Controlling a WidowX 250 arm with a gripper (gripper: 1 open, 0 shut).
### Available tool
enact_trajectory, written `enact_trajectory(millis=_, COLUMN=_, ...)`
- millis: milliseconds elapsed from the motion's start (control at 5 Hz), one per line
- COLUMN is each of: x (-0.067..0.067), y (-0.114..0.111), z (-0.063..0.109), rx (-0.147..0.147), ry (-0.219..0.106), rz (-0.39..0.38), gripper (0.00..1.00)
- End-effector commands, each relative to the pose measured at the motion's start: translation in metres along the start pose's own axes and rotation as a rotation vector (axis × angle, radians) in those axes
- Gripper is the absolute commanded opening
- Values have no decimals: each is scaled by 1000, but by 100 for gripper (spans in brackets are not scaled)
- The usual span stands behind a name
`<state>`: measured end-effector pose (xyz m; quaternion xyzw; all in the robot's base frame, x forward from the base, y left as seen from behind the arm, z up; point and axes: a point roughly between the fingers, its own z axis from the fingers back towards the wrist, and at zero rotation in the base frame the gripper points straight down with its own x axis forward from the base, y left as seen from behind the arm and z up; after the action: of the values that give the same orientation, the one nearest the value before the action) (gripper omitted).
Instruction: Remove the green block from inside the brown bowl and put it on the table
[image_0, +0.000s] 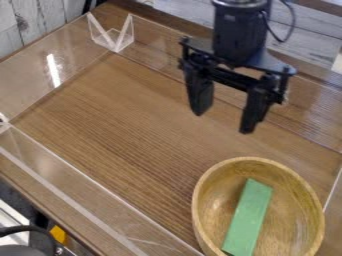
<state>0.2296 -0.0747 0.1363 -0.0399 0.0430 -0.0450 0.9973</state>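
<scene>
The green block (246, 217) lies flat inside the brown bowl (214, 190), which sits at the table's (120, 120) near right corner. My gripper (226, 112) hangs above the table, up and a little left of the bowl, pointing straight down. Its two black fingers (201, 95) stand wide apart and open, with nothing between them. The block is a long matte green bar, angled slightly, reaching from the bowl's middle toward its near rim.
Clear acrylic walls (80, 190) edge the tabletop on the left and near sides. A folded clear stand (111, 33) sits at the far left corner. A pale plank wall runs behind the arm.
</scene>
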Motion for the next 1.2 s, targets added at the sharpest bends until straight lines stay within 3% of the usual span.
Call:
enact_trajectory(millis=0, x=-8, y=-19, z=4, rx=-20, ry=-46, rz=35, gripper=100)
enact_trajectory(millis=400, x=-28, y=-44, z=-4, rx=-54, ry=-84, rz=94, gripper=100)
enact_trajectory(millis=600, x=-32, y=-44, z=-2, rx=-67, ry=-94, rz=118, gripper=100)
enact_trajectory(millis=1000, x=-20, y=-40, z=-4, rx=-72, ry=-77, rz=122, gripper=100)
